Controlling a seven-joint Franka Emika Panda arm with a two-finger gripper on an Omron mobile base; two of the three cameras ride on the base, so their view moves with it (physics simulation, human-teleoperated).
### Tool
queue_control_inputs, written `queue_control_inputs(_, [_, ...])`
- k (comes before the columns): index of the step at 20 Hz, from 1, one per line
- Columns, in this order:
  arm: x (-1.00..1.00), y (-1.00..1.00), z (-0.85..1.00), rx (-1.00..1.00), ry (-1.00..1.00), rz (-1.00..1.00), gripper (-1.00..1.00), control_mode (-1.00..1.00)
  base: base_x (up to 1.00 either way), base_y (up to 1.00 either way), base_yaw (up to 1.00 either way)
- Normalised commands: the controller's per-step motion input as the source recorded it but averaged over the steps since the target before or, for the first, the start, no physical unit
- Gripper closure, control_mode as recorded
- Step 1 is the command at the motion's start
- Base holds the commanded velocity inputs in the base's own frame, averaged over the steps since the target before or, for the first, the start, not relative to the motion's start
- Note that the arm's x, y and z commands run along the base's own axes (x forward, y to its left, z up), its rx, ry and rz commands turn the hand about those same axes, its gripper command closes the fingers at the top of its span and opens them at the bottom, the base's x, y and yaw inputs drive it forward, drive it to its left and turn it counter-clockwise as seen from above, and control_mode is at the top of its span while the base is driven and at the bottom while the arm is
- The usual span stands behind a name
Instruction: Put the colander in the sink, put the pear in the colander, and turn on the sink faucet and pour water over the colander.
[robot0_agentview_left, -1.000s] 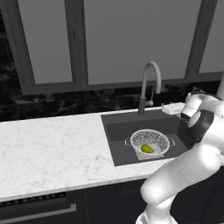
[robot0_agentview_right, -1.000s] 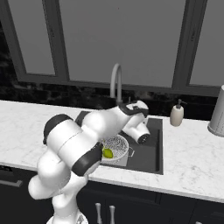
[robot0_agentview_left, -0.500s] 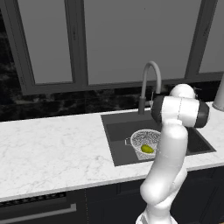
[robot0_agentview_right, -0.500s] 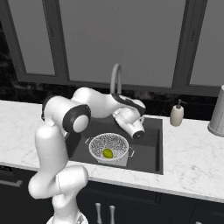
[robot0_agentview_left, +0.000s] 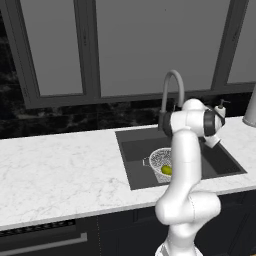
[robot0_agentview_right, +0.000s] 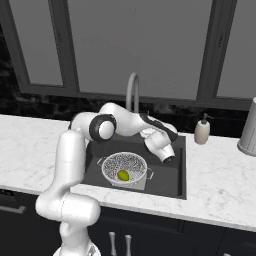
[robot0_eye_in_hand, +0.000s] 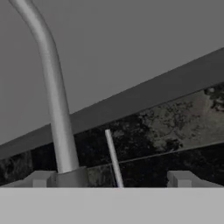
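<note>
The colander sits on the floor of the sink, near its front wall, with the pear lying inside it. The claw, fingertips spread wide and holding nothing, faces the sink faucet; a thin lever rises between the fingertips. A beige soap dispenser stands on the white marble countertop right of the sink.

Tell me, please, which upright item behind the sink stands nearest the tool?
The sink faucet, the tall grey gooseneck: the tool hangs beside its base, while the small beige soap dispenser stands farther right.
</note>
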Motion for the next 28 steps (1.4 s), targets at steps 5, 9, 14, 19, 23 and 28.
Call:
queue_control_inputs(5, [0.51, 0.00, 0.00, 0.05, -0.01, 0.00, -1.00, -1.00, 0.00, 0.00, 0.00])
queue_control_inputs(9, [0.24, 0.03, 0.00, 0.00, 0.00, -0.01, -1.00, -1.00, 0.00, 0.00, 0.00])
queue_control_inputs(14, [-0.02, 0.15, 0.03, -0.05, 0.00, -0.08, -1.00, -1.00, 0.00, 0.00, 0.00])
queue_control_inputs(19, [0.00, 0.14, 0.11, -0.03, 0.00, -0.09, -1.00, -1.00, 0.00, 0.00, 0.00])
queue_control_inputs(23, [0.05, 0.03, 0.15, -0.01, 0.00, -0.09, -1.00, -1.00, 0.00, 0.00, 0.00])
queue_control_inputs(28, [0.18, 0.07, 0.08, 0.00, 0.00, -0.04, -1.00, -1.00, 0.00, 0.00, 0.00])
